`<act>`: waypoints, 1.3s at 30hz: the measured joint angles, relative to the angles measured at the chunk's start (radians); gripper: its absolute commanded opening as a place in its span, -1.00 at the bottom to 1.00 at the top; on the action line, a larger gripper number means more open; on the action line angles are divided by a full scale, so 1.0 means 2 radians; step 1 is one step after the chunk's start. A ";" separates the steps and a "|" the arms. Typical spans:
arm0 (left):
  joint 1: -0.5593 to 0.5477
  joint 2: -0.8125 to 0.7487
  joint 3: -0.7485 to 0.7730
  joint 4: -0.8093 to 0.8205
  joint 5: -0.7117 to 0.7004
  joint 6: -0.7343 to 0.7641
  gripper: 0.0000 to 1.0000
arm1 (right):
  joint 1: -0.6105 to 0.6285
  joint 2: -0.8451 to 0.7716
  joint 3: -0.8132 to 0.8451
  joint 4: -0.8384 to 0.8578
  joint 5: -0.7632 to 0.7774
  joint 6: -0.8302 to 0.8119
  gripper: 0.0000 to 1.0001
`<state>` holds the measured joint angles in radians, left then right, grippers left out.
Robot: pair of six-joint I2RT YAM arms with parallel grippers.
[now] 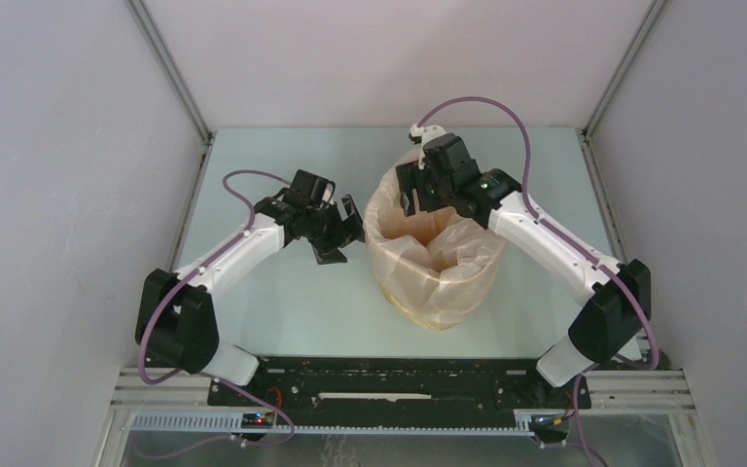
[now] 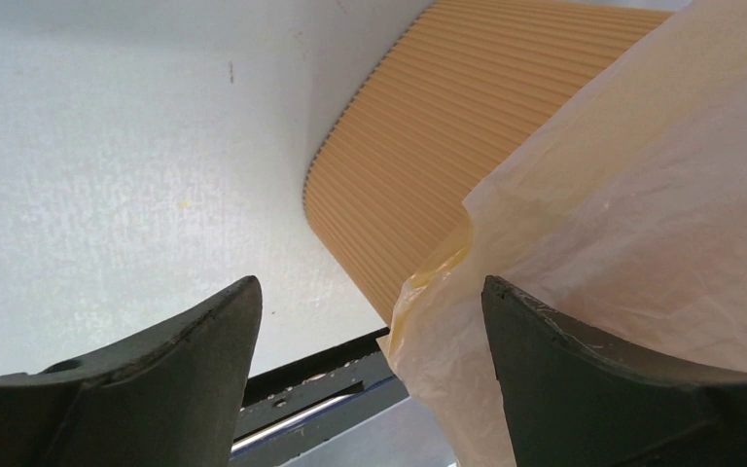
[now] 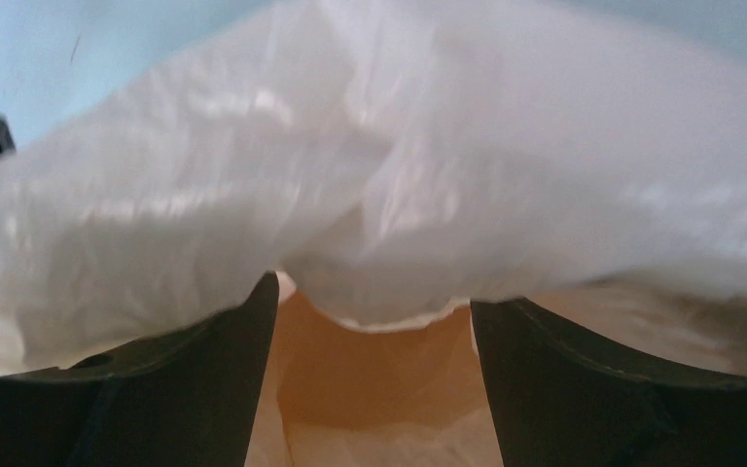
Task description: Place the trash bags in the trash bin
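One crinkly translucent bag (image 1: pixel 435 265) over ribbed bin (image 2: pixel 404 161)

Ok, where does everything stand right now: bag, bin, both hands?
trash bag: opened out inside the bin, top draped over the rim.
trash bin: upright, lined by the bag.
left hand: open, empty, beside the bin.
right hand: open, empty, over the bin's far rim.

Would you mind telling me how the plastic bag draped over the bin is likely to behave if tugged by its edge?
The bag will probably be floppy and very light: it is thin, translucent and crumpled over the bin. Its glossy surface may slip from a shallow pinch. The bin stands free, so a hard tug might tip or drag it.
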<state>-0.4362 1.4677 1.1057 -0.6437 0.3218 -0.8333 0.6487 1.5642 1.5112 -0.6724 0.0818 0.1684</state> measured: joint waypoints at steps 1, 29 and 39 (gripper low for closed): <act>0.002 0.000 0.001 -0.005 -0.002 0.003 0.78 | 0.001 -0.005 0.005 -0.020 -0.007 0.001 0.67; 0.007 0.015 0.030 -0.012 0.011 0.015 0.80 | 0.022 -0.114 -0.042 -0.081 -0.043 0.037 0.66; 0.008 0.001 0.029 -0.014 0.011 0.018 0.81 | 0.019 -0.075 -0.063 -0.026 -0.018 0.033 0.84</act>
<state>-0.4194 1.4689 1.1645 -0.6716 0.3443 -0.7982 0.6868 1.4136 1.3846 -0.7242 0.0467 0.2352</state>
